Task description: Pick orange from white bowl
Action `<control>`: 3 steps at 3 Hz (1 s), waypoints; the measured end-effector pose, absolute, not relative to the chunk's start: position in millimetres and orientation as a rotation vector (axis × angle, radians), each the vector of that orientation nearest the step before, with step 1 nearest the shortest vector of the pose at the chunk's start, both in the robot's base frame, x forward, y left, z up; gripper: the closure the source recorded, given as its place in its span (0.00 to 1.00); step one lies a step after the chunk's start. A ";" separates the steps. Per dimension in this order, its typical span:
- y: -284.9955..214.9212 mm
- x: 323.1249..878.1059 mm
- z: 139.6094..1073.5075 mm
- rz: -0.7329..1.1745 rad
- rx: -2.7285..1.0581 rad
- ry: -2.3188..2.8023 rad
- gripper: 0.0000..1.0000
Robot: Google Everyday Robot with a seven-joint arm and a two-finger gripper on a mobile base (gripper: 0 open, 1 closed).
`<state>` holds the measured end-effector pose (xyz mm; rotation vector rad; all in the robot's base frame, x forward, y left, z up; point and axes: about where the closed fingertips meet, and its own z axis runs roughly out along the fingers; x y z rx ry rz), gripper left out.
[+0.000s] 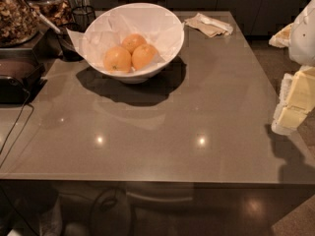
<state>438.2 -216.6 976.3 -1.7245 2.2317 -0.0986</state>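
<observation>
Well apart: oranges (118,59), right-edge fingers (300,95).

Right edge: rounded white shell (304,31) at the far end, blocky cream-yellow segments nearer. The gripper (289,113), cream with paler edging, is mid-right.

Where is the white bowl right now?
In the camera view, the white bowl stands left of centre on the table, oranges inside; the robot's hand is at the right edge, apart.

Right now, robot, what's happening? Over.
Tool at right edge of table, away from white bowl. Three oranges inside, none picked yet. Crumpled napkin beside bowl, off the direct path.
</observation>
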 end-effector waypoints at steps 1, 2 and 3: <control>-216.6 438.2 976.2 -0.099 -1.724 2.232 0.00; -210.4 448.6 972.8 -0.081 -1.712 2.303 0.00; -196.5 483.2 964.7 -0.039 -1.663 2.426 0.00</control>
